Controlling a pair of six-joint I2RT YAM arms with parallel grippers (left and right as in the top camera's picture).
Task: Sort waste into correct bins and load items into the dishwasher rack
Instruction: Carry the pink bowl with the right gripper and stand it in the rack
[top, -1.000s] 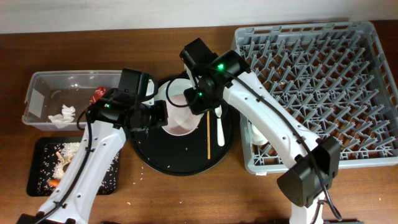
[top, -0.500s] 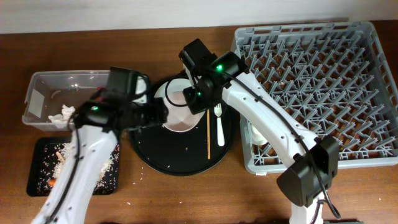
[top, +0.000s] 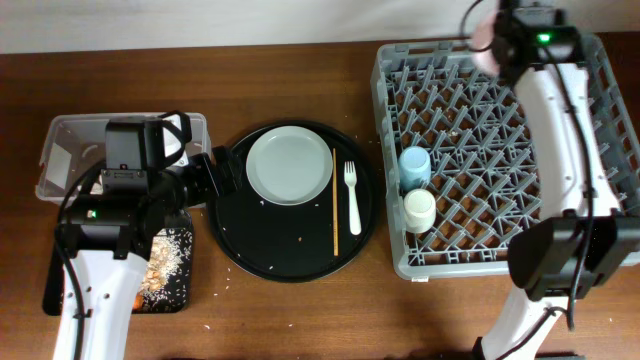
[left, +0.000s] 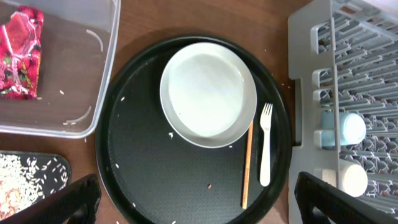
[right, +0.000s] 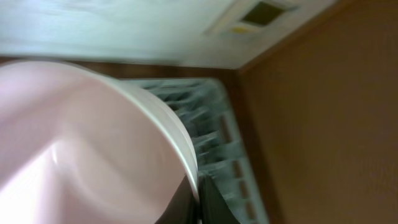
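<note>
My right gripper is shut on the rim of the small pink bowl, held tilted over the far edge of the grey dishwasher rack; in the right wrist view the bowl fills the left half and my fingers pinch its rim. My left gripper is open beside the round black tray and holds nothing. The pale plate, wooden stick and white fork lie on that tray. A blue cup and a cream cup stand in the rack. A red wrapper lies in the clear tub.
The shallow black tray with rice scraps sits at the front left, partly under my left arm. Rice grains dot the round black tray and the table. The rack's left wall stands just right of the round tray.
My right gripper lifted the bowl off the plate and carried it up to the rack's far side. My left gripper opened and drew back to the left of the round tray.
</note>
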